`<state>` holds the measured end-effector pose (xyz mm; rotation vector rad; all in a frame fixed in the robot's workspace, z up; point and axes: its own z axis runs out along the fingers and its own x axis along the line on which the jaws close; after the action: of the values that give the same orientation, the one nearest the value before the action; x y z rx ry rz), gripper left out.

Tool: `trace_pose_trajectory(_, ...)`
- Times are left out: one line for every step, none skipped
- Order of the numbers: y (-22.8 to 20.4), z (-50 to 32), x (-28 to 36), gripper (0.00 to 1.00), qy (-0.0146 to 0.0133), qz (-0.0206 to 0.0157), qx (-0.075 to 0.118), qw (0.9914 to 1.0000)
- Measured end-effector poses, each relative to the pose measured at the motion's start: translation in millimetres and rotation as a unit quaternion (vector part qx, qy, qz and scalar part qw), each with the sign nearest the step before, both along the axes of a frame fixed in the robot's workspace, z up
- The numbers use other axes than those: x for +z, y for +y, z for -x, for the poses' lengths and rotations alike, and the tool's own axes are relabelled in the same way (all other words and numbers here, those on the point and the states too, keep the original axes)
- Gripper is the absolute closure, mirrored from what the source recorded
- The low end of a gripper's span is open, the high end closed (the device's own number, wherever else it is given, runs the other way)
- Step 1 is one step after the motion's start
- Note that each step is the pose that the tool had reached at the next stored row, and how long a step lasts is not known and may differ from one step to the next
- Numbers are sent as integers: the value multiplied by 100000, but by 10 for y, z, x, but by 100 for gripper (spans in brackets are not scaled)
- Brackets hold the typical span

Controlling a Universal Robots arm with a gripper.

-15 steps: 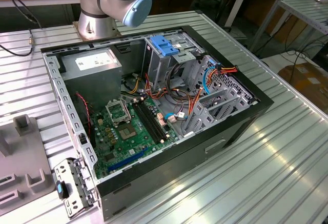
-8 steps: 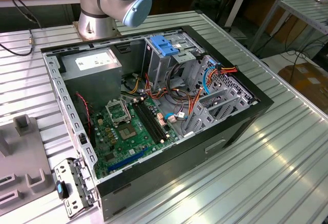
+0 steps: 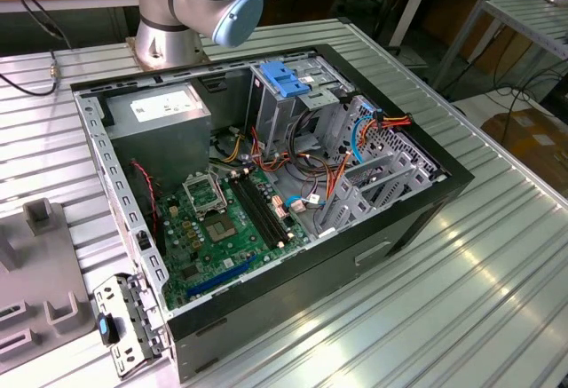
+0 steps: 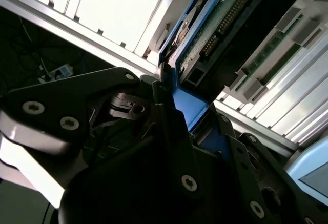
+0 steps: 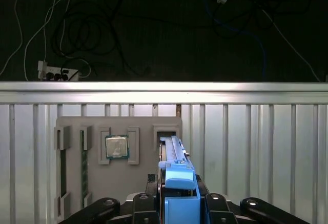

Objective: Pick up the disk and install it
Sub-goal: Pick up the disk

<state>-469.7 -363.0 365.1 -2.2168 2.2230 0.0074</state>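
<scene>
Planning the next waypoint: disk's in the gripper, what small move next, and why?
Probably a short straight lift away from the grey fixture tray: the gripper is shut on the disk, whose far end lies over the tray's slot, so sideways travel might snag.

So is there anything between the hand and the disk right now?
Nothing visible does. In both wrist views the hand is closed directly on the disk, with no gap or object between them.

You see the disk (image 5: 178,183) standing on edge (bright blue rail outermost), its green circuit board seemingly exposed.
</scene>
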Motion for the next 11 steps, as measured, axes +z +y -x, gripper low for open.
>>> trace_pose_trajectory(0, 0, 17, 63, -3, -1, 0, 100000)
trace_pose_trajectory(0, 0, 39, 63, -6, -2, 1, 100000)
trace_pose_trajectory(0, 0, 58, 63, -3, -1, 0, 100000)
trace_pose_trajectory(0, 0, 78, 63, -4, -2, 3, 100000)
trace_pose_trajectory(0, 0, 96, 63, 1, 1, 1, 100000)
trace_pose_trajectory(0, 0, 117, 63, 3, 3, 0, 100000)
trace_pose_trajectory(0, 0, 133, 63, 0, 0, 0, 100000)
trace_pose_trajectory(0, 0, 161, 63, 1, 1, 1, 100000)
trace_pose_trajectory(0, 0, 183, 63, -6, -3, 0, 100000)
trace_pose_trajectory(0, 0, 200, 63, -7, -2, 2, 100000)
trace_pose_trajectory(0, 0, 224, 63, 2, -1, 3, 100000)
